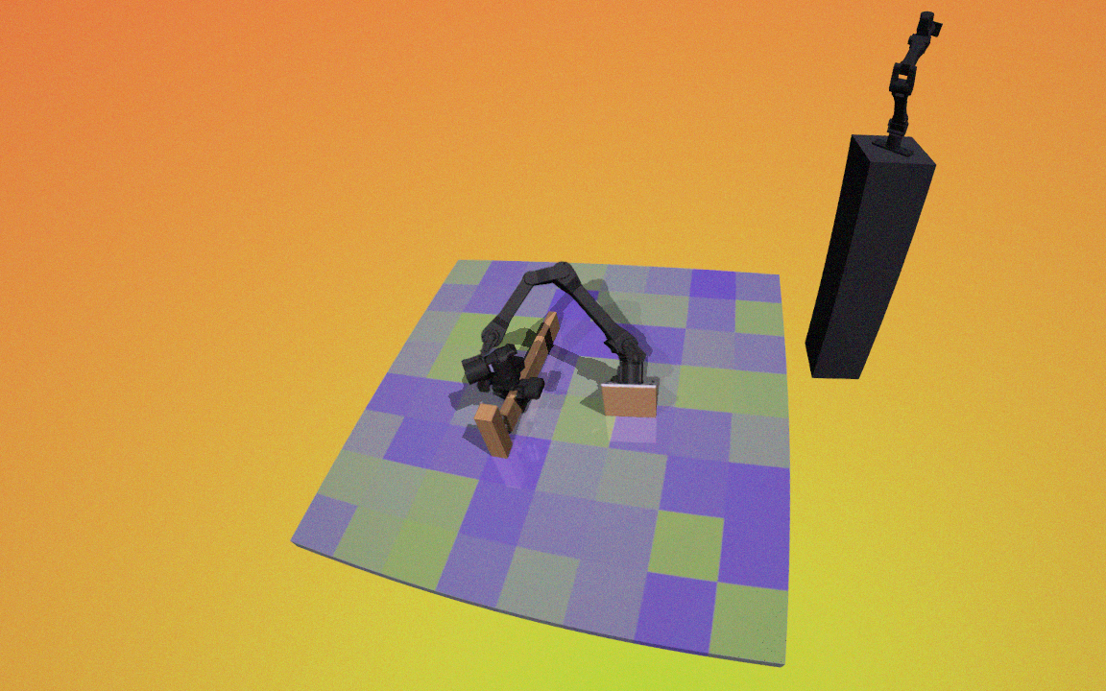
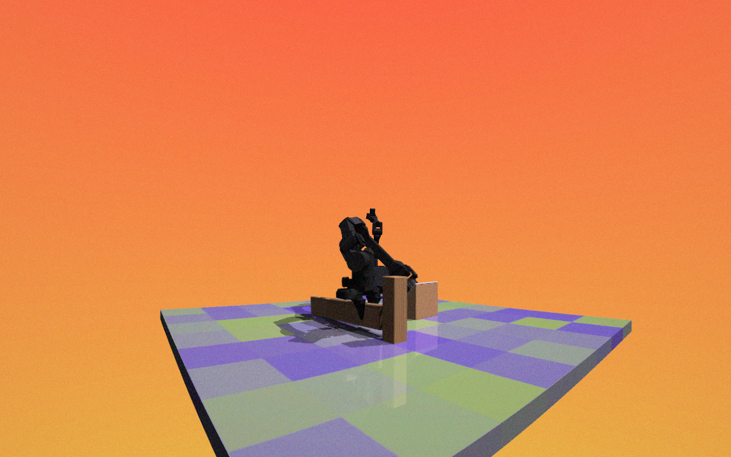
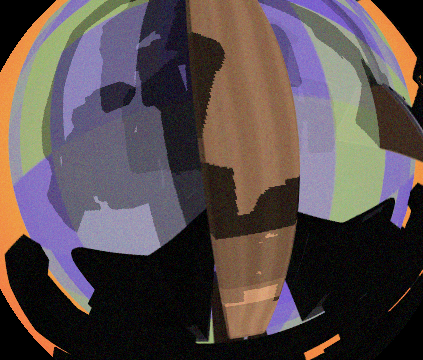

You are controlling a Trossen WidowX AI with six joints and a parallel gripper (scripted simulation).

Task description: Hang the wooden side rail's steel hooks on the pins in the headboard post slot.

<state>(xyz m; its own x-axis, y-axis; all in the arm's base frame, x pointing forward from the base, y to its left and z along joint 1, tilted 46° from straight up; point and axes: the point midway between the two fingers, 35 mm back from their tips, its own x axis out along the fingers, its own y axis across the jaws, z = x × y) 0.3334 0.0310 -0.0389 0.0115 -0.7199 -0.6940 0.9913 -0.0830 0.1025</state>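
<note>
The wooden side rail (image 1: 537, 359) (image 2: 337, 310) (image 3: 251, 100) runs lengthwise, with its far end low at the table. In the exterior view its near end is a little above the table, right beside the post. The upright wooden headboard post (image 1: 494, 434) (image 2: 395, 310) stands on the table. My gripper (image 1: 514, 396) (image 2: 361, 305) (image 3: 235, 211) is shut on the rail near its post end, one finger on each side. A small dark part shows between rail and post in the top view. The slot and pins are hidden, and I cannot tell whether the hooks sit on the pins.
A wooden panel (image 1: 629, 401) (image 2: 426, 299) with a white top edge stands in front of my arm's base. The checkered table (image 1: 609, 550) (image 2: 300, 420) lies under everything. A dark pillar (image 1: 871, 257) bearing another arm stands off the table.
</note>
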